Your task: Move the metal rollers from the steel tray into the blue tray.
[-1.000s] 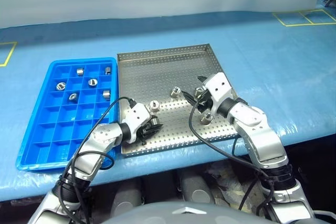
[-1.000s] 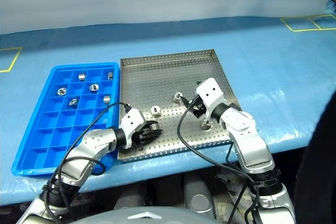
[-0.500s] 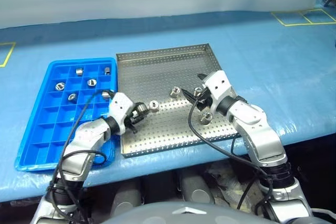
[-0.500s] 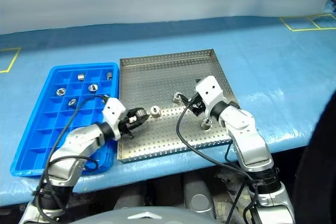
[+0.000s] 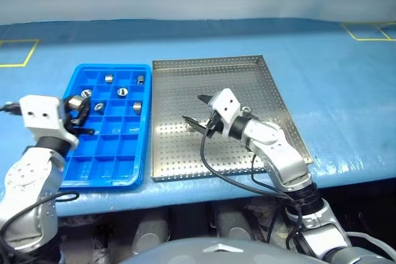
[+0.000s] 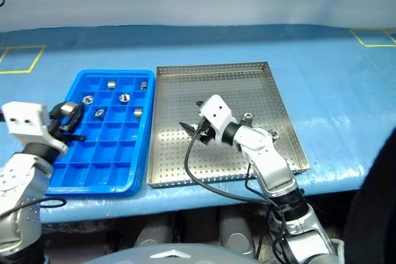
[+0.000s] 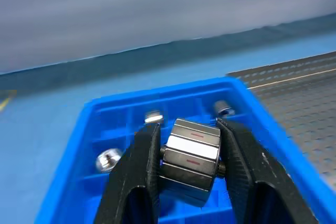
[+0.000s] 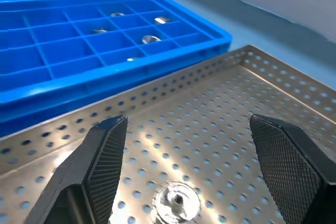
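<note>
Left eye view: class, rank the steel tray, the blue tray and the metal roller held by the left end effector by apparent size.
1. steel tray
2. blue tray
3. metal roller, smallest by far, held in the left end effector

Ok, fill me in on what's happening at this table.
A humanoid robot is moving metal rollers from the steel tray into the blue tray. Its left tool grips one roller above the blue tray, where six rollers already sit in compartments. Its right tool is open over another roller on the steel tray.
</note>
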Motion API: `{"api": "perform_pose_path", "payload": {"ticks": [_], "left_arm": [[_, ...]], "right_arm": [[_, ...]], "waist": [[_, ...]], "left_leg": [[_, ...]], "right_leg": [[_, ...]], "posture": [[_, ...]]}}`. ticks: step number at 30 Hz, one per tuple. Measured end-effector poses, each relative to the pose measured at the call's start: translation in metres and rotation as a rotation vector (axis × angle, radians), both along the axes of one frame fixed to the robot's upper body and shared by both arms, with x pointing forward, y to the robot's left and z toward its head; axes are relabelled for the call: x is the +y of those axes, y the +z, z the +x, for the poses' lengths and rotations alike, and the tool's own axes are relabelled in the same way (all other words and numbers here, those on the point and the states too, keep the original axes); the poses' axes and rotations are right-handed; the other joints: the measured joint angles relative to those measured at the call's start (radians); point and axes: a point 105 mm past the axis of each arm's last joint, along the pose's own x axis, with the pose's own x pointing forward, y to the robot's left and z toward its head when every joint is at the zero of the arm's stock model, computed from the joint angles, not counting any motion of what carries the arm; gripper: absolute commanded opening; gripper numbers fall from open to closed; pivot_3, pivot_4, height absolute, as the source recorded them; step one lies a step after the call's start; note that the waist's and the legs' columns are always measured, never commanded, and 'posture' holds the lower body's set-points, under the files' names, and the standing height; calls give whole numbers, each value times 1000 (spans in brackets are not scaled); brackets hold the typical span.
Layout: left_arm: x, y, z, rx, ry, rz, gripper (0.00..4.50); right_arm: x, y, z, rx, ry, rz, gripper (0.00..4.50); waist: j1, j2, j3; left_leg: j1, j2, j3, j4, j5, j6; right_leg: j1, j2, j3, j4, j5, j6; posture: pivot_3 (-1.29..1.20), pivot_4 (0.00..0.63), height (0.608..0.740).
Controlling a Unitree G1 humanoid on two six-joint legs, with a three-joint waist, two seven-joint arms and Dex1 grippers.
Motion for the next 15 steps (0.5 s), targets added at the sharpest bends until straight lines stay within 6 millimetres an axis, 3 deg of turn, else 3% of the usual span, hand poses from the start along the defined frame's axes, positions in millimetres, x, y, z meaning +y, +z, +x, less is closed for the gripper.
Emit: {"api": "perform_pose_path", "payload": {"ticks": [4,8,15], "left_arm": [[7,-11,-17,32,114,-10,1341],[7,-23,-26,64,180,-26,1341],[0,-49,-19,128,218,-31,1341]], "right_arm": [[23,4,-6,14,96,26,3904],[32,8,-4,8,148,13,3904],[39,4,-3,31,197,-6,3904]], "waist": [[51,-1,0],[98,-2,-1],[138,-2,-1]], "left_leg": [[0,-1,-2,0,1,-2],[0,-2,-6,0,2,-4],[0,-2,-10,-1,5,-7]], "right_leg": [[1,-2,-3,0,-1,-2],[2,-3,-8,0,-4,-8],[3,0,-11,1,-5,-12]], "posture": [[215,150,740],[283,150,740],[282,150,740]]}}
